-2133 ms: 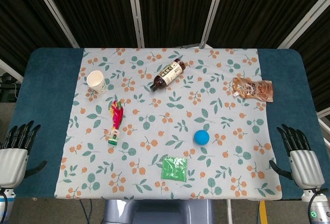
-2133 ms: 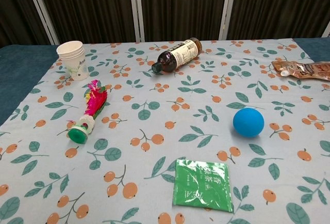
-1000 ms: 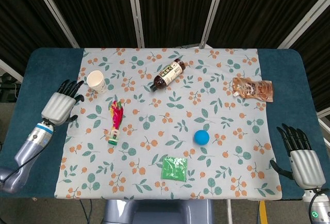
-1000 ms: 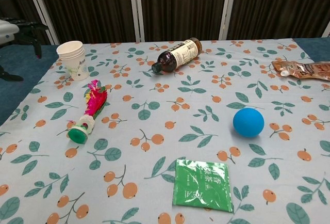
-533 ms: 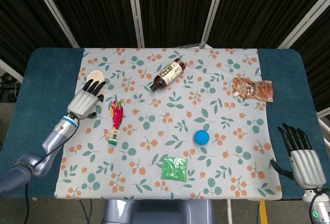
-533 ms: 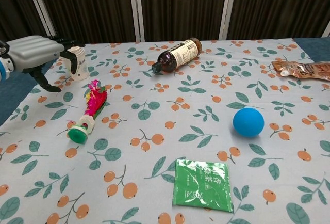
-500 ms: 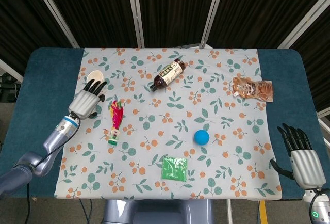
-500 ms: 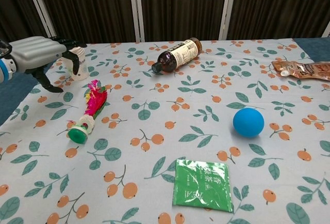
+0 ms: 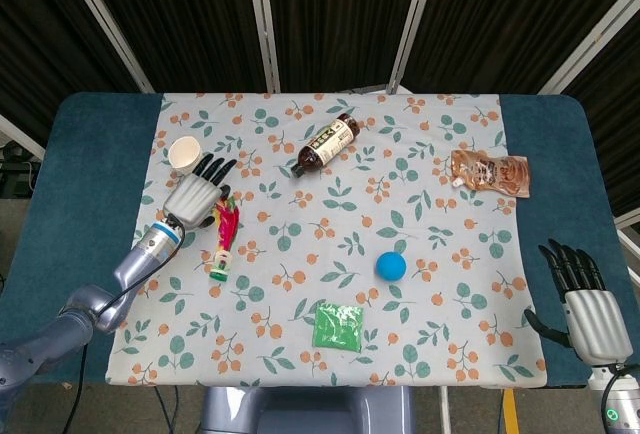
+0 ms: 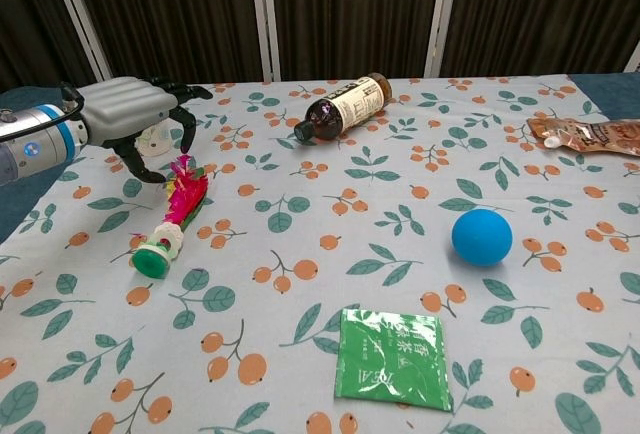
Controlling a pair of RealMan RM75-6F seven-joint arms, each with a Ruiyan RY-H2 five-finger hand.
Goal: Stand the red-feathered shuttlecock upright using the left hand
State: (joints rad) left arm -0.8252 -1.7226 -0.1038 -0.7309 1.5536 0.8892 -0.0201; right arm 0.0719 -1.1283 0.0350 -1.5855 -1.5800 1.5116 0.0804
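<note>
The red-feathered shuttlecock [image 9: 224,239] [image 10: 172,218] lies flat on the patterned cloth at the left, its green base toward the table's front and its feathers pointing away. My left hand [image 9: 195,197] [image 10: 135,114] hovers palm down just above and left of the feathers, fingers spread, holding nothing. My right hand [image 9: 588,306] hovers off the cloth at the front right corner, fingers apart and empty; the chest view does not show it.
A paper cup [image 9: 184,153] [image 10: 153,138] stands just behind my left hand. A dark bottle [image 9: 325,143] [image 10: 343,105] lies at the back centre. A blue ball [image 9: 390,266] [image 10: 481,236], a green packet [image 9: 339,326] [image 10: 391,356] and a brown pouch [image 9: 489,171] [image 10: 591,135] lie to the right.
My left hand has travelled from the table's left front edge inward and rightward, ending over the shuttlecock's feathers. The shuttlecock and my right hand have not moved.
</note>
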